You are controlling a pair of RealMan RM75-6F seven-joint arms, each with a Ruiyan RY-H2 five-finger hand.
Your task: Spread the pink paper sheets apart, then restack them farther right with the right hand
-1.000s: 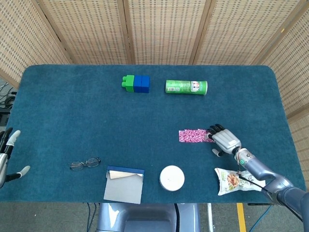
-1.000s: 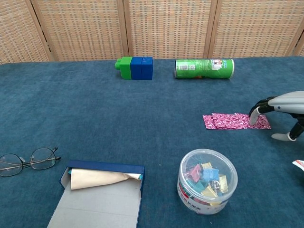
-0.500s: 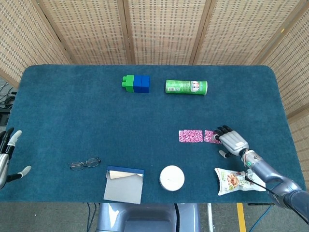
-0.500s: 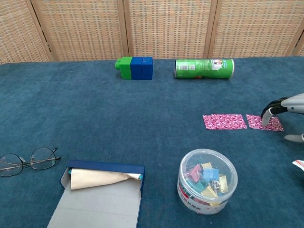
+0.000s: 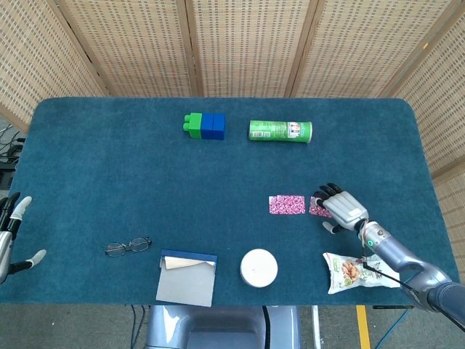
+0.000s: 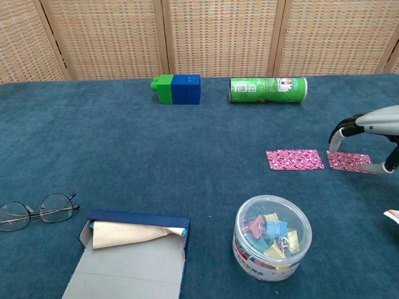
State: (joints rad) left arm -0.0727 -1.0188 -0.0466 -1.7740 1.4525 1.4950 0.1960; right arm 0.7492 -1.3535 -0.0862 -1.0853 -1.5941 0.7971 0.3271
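Silver-grey and curled palm-down, the right hand (image 6: pixel 372 128) arches over the right pink sheet (image 6: pixel 348 161), its dark fingertips (image 6: pixel 336 139) raised just clear of the paper and its thumb near the sheet's right end; it holds nothing. Just left, a narrow strip of blue table (image 6: pixel 156 156) apart, lies the left pink sheet (image 6: pixel 295 159). Nearer the front stand a clear tub of clips (image 6: pixel 272 238) and a snack bag (image 5: pixel 359 272). The left hand (image 5: pixel 9 236) hangs spread off the table's left edge.
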